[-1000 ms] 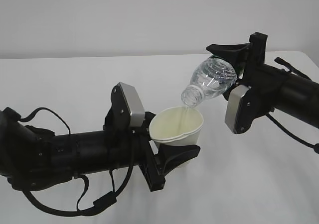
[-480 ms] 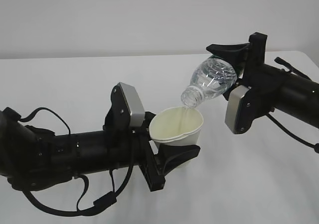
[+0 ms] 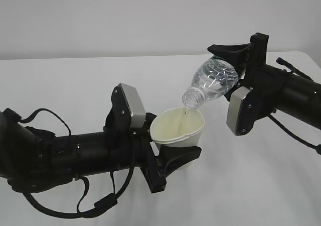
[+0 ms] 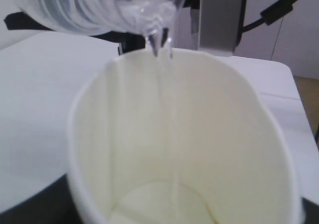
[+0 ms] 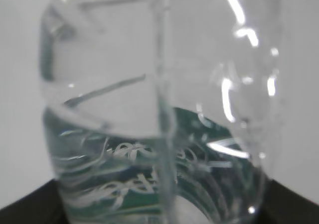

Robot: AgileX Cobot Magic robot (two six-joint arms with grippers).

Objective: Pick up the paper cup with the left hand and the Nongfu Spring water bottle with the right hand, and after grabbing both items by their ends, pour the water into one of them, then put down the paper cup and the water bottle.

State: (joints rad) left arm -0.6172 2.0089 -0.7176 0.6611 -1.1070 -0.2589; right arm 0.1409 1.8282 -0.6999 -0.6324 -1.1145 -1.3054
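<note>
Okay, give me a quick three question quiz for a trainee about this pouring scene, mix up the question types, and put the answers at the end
1. True or false: the water bottle is tilted neck-down over the paper cup.
2. Which gripper holds the cup? A) left gripper B) right gripper
3. Fill in: in the left wrist view, thin streams of water run from the bottle's ____ into the cup.

Key: 1 true; 2 A; 3 mouth.

Matt paper cup (image 3: pixel 178 128), glossy clear ribbed plastic bottle (image 3: pixel 210 83)
</note>
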